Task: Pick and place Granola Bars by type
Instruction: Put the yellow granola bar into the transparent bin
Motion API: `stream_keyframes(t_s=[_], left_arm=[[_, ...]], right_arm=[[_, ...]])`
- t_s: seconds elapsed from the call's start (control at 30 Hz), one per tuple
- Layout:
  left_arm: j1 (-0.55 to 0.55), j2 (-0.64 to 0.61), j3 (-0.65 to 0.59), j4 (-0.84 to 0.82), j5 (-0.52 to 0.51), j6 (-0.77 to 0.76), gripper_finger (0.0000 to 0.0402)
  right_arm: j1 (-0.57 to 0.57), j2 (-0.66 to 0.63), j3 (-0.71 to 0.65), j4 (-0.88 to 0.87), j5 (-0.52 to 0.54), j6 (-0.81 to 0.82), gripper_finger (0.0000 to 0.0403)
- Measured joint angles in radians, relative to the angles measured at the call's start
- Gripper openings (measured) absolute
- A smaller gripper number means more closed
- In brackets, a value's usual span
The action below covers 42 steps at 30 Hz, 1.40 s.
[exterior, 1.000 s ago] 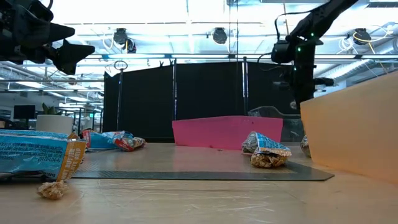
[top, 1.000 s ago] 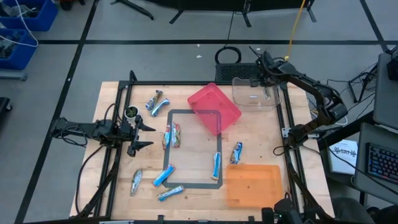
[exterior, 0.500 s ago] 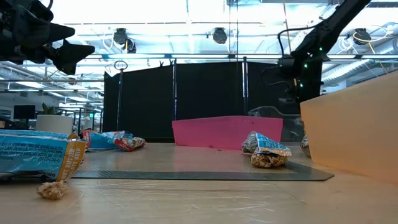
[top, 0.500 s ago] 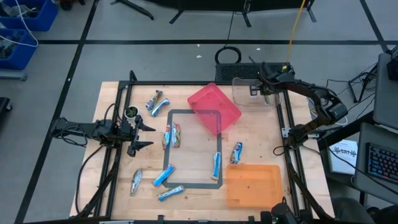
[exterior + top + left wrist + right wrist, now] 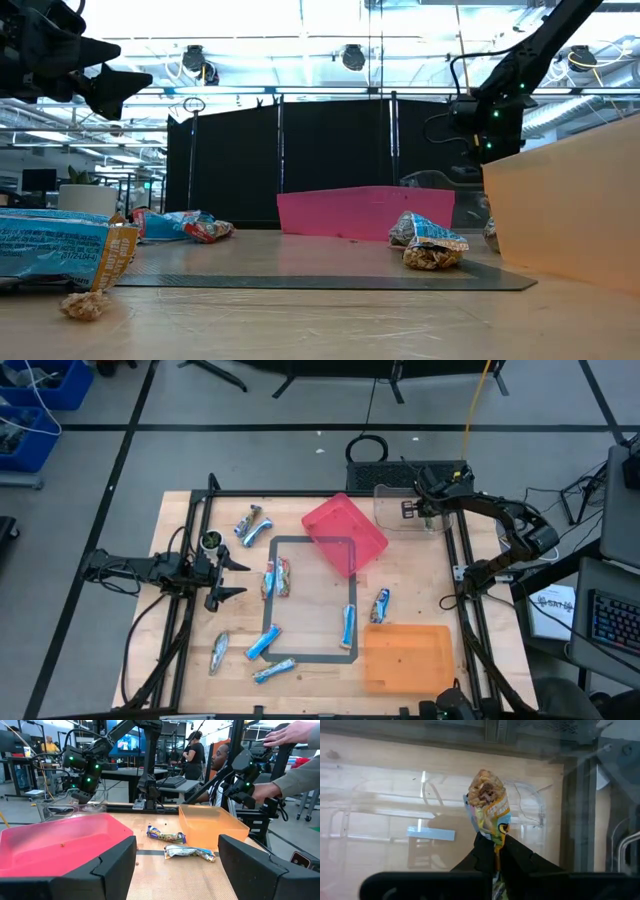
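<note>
Clear plastic forms the bin [image 5: 408, 508] directly beneath the right pincer [image 5: 424, 508], at the far right corner of the worktop [image 5: 180, 660]. In the right wrist view the fingers [image 5: 485, 851] of this pincer are seen pinched together on a torn-open granola bar [image 5: 489, 805], whose yellow and blue wrapper stands up past the fingertips with the oat filling exposed at its end; the bar is held above the transparent floor of the bin. Just beside the pincer, towards the middle of the worktop, a pink bin [image 5: 345, 534] is placed, and well apart from it, at the near right corner, an orange bin [image 5: 405, 657].

The left pincer [image 5: 232, 576] is held wide open and empty at the left edge of the worktop, pointing inward. Just ahead of its tips a red-wrapped bar [image 5: 277, 577] is laid on the grey taped outline [image 5: 314, 656]. Nearer the front edge, three blue and silver bars [image 5: 262, 643] are scattered, and towards the far edge another pair [image 5: 251, 524]. Two more bars [image 5: 362, 615] are seen farther across, close to the orange bin. Beyond the worktop, people are seen in the left wrist view.
</note>
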Motion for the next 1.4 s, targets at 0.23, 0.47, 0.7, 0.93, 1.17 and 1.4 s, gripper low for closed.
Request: stream_keyframes(t_s=[0.23,0.47,0.7,0.93,1.17,1.4], left_arm=[[0.0,0.0,0.0,0.0,0.0,0.0,0.0283],[0.0,0.0,0.0,0.0,0.0,0.0,0.028],[0.0,0.0,0.0,0.0,0.0,0.0,0.0286],[0.0,0.0,0.0,0.0,0.0,0.0,0.0278],[0.0,0.0,0.0,0.0,0.0,0.0,0.0285],[0.0,0.0,0.0,0.0,0.0,0.0,0.0282]], right_arm=[[-0.001,0.0,0.0,0.012,0.005,0.004,0.0085],[-0.006,0.0,0.0,0.044,0.0,0.007,0.0124],[-0.006,0.0,0.0,0.044,-0.001,0.008,0.014],[-0.006,-0.027,0.0,0.046,-0.028,0.0,0.0143],[-0.006,-0.118,0.0,0.058,-0.04,-0.031,0.0168],[-0.006,-0.219,0.042,0.046,-0.115,-0.1,0.0189]])
